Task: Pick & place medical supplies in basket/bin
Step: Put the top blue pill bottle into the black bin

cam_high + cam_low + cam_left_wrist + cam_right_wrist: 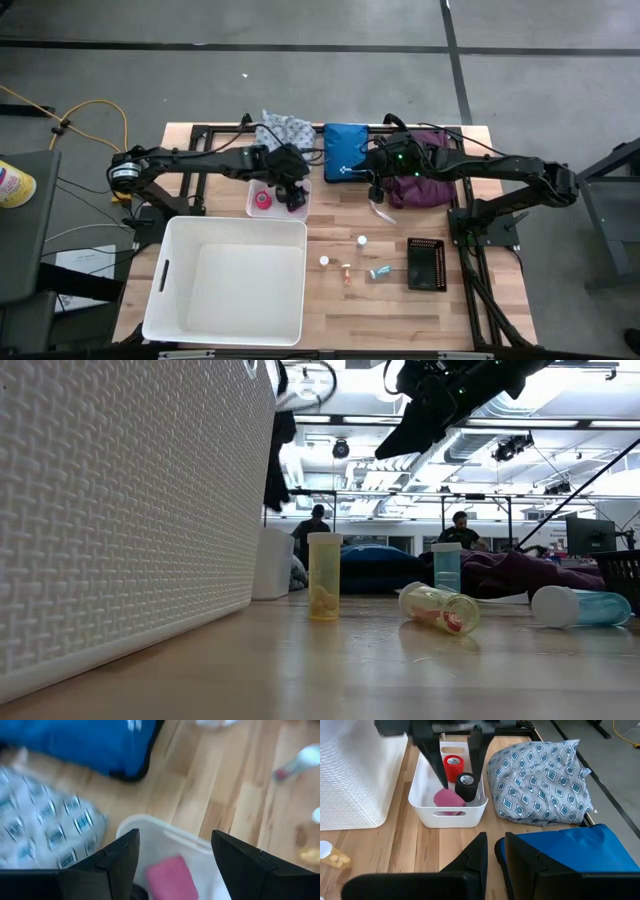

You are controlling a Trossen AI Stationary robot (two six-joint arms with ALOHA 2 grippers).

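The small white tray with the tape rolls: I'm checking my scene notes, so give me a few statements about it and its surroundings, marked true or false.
1. The small white plastic tray holds a pink tape roll, a black tape roll and a red tape roll. True.
2. The left gripper hangs open over the tray. True.
3. The grey-white patterned cloth lies inside the tray. False: it lies on the table beside it.
4. The large white woven bin already holds vials. False: it looks empty; the small white-capped vials are on the wooden table.
5. The right gripper grips the blue zip pouch. False: it holds nothing.
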